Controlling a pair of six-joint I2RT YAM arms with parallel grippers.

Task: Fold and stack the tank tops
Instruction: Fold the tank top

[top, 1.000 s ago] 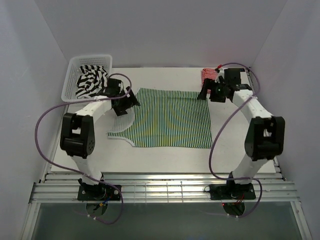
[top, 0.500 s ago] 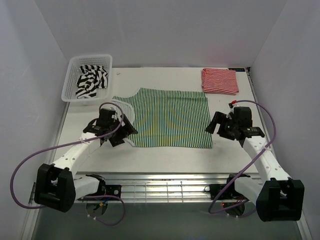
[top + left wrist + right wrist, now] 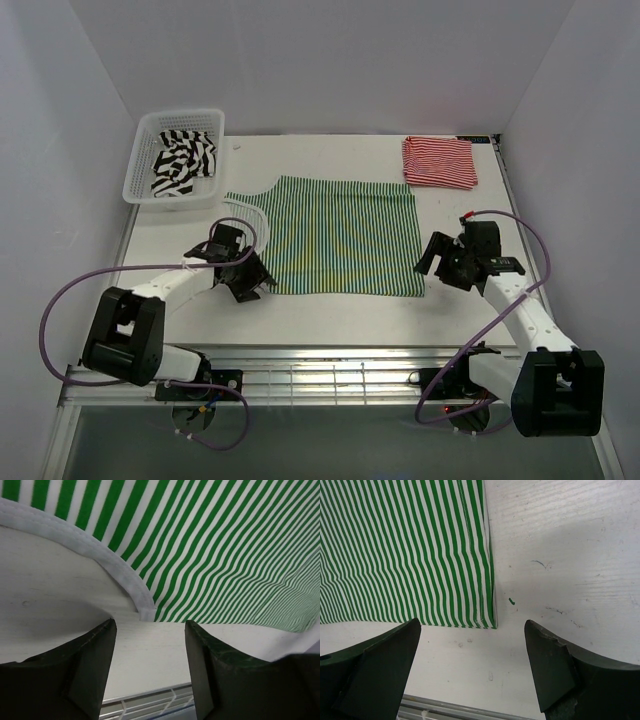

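The green top (image 3: 340, 235) lies spread flat, and I judge that I am at the start of its first fold. My left gripper (image 3: 147, 630) sits low at its near left corner, jaws apart with nothing between them. The white hem (image 3: 125, 580) of the armhole ends just ahead of the gap, not yet inside it. My right gripper (image 3: 472, 630) sits at the near right corner, jaws wide and empty, with that corner in line with the gap and just beyond my fingertips.

The red top (image 3: 438, 162) lies folded beyond the green top's far right corner, apart from it. The black top (image 3: 183, 165) is crumpled in the basket (image 3: 150, 125) off the far left corner. By my reckoning one is done, one is in hand and one waits.

Next I must ease both grippers forward and down until each corner is between the fingers, then close on both together. The cloth is thin and lies flat on the table (image 3: 330, 310), so a shallow reach could pinch nothing. Once I hold both corners, I lift evenly and carry the near edge toward the far edge.
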